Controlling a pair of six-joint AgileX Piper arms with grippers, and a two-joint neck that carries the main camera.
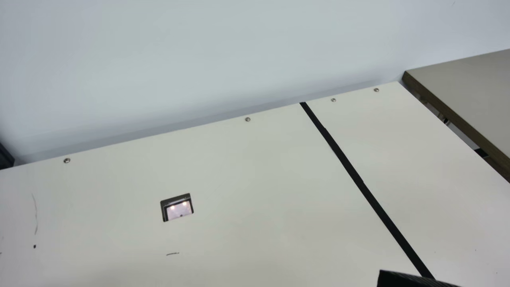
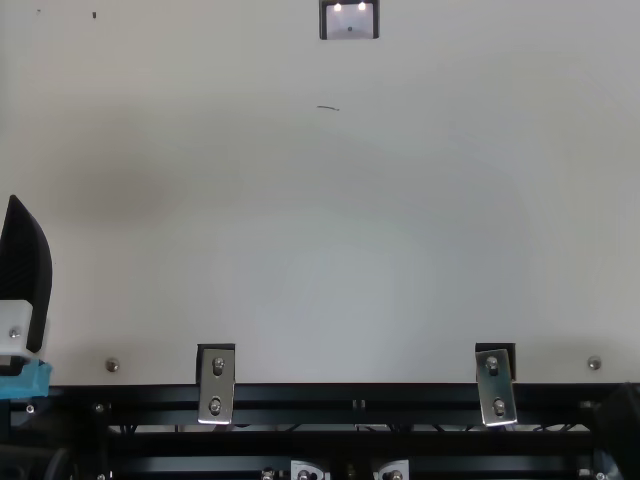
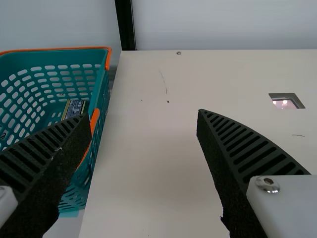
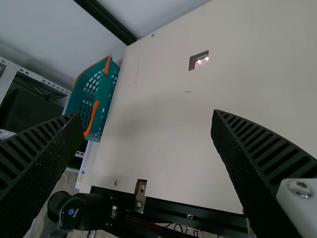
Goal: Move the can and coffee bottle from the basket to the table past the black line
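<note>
We hold the jaws of our left gripper [image 2: 24, 270] and right gripper [image 1: 408, 280] open. What looks like the can [image 3: 74, 107] lies in the teal basket [image 3: 102, 96] beside the worktop [image 1: 255, 179], which the black line [image 1: 359, 183] crosses.

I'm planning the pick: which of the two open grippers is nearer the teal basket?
The left gripper: in its wrist view the basket looks large and close, while from the right gripper it looks smaller and farther.
</note>
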